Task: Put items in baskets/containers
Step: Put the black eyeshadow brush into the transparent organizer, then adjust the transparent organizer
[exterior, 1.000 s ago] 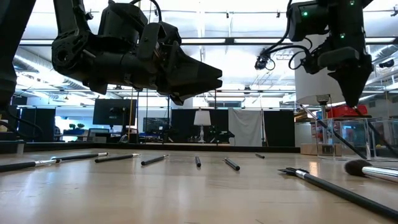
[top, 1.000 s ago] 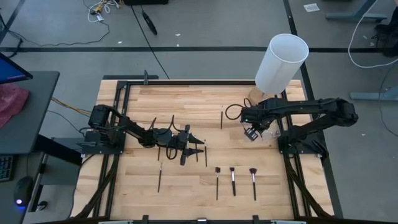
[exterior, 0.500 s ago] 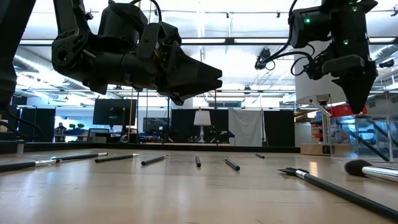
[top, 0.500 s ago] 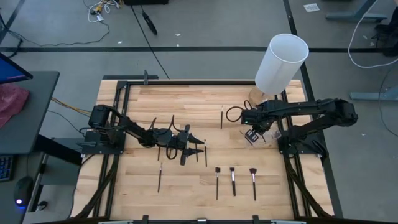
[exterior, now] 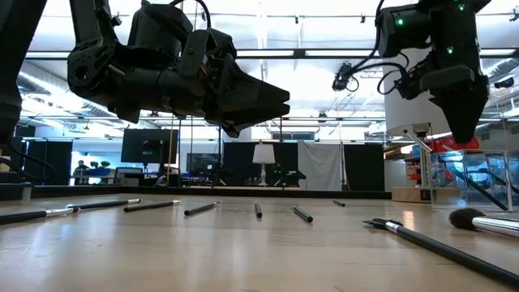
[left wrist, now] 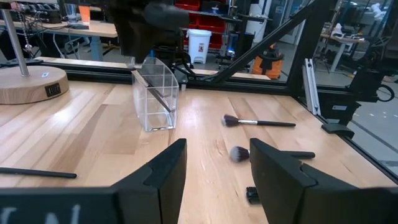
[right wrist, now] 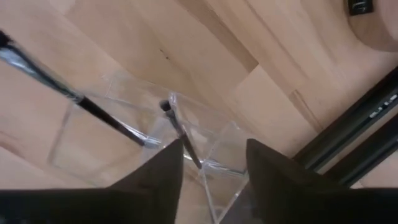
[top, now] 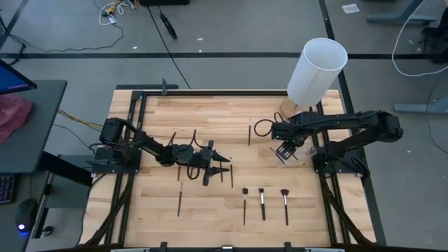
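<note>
Grey floor (top: 231, 28) w/ dark seam lines and loose cables (top: 115, 10) at 11 o'clock, dark desk (top: 31, 126) at 9 o'clock, wood table (top: 210, 112) in black frame, bright ceiling lights (exterior: 324, 32), dark monitors (exterior: 146, 148) and a lamp (exterior: 263, 154) far back.

Dark brushes (top: 262, 204), clear holder (left wrist: 155, 93), pale wooden table (top: 210, 210).

Light wood table (top: 210, 210) in a black frame, with thin dark brushes scattered flat on it: three in a row (top: 263, 204) near the front edge, one (top: 180, 198) off to their left, another (top: 249, 131) farther back. A clear holder (left wrist: 157, 93) stands near the right side, beside a round wooden base (left wrist: 28, 85).
</note>
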